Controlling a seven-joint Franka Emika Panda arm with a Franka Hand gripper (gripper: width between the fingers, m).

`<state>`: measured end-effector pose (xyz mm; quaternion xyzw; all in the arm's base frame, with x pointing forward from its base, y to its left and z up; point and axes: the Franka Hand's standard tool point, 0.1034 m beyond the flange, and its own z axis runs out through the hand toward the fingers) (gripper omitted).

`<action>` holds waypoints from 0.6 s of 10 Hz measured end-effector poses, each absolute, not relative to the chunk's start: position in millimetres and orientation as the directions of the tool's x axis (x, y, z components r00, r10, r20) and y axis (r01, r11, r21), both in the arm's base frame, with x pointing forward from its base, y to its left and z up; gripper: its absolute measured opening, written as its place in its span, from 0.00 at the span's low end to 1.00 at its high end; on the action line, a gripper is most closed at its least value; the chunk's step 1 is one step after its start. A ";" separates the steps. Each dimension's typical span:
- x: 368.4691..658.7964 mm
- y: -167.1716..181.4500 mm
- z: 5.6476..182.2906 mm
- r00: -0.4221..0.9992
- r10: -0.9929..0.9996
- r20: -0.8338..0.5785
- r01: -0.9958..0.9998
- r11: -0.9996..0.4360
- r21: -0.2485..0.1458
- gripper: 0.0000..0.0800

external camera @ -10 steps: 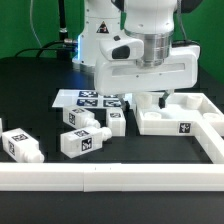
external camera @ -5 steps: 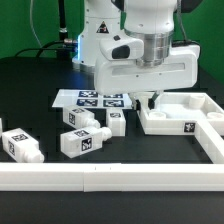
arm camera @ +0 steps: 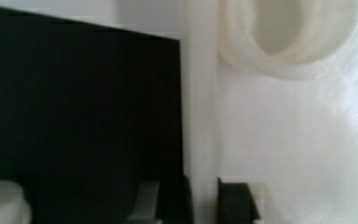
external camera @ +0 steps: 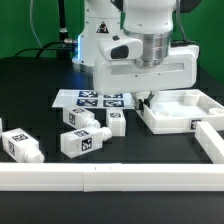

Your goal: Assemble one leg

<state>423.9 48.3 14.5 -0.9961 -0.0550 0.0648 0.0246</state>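
My gripper (external camera: 150, 98) is shut on the left wall of the large white square tray (external camera: 185, 124), which sits at the exterior view's right. In the wrist view the gripper (arm camera: 197, 202) has a dark finger on each side of the tray's thin white wall (arm camera: 201, 120), and a round corner socket (arm camera: 309, 40) shows beyond it. Several small white tagged legs lie loose on the black table: one (external camera: 85, 140) at the front centre, one (external camera: 20, 143) at the left, one (external camera: 78, 117) behind, and one (external camera: 117, 121) next to the tray.
The marker board (external camera: 95, 98) lies flat behind the legs. A white barrier (external camera: 100, 178) runs along the table's front and turns back at the right (external camera: 210, 140), close to the tray. The arm's white base (external camera: 100, 45) stands behind.
The tray has turned and shifted slightly as the gripper closed on it; its right end has moved back from the right barrier. The legs have not moved.
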 end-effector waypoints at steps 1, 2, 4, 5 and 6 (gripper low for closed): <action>423.9 41.3 14.4 0.987 0.099 -0.127 0.093 -0.994 -0.052 0.07; 424.5 36.3 14.5 0.988 0.085 -0.127 0.080 -0.996 -0.049 0.07; 429.2 25.8 18.7 0.991 0.058 -0.117 0.053 -0.997 -0.050 0.07; 430.6 15.8 19.6 0.993 0.029 -0.113 0.022 -0.998 -0.064 0.07; 429.8 16.6 18.7 0.993 0.030 -0.115 0.023 -0.998 -0.064 0.07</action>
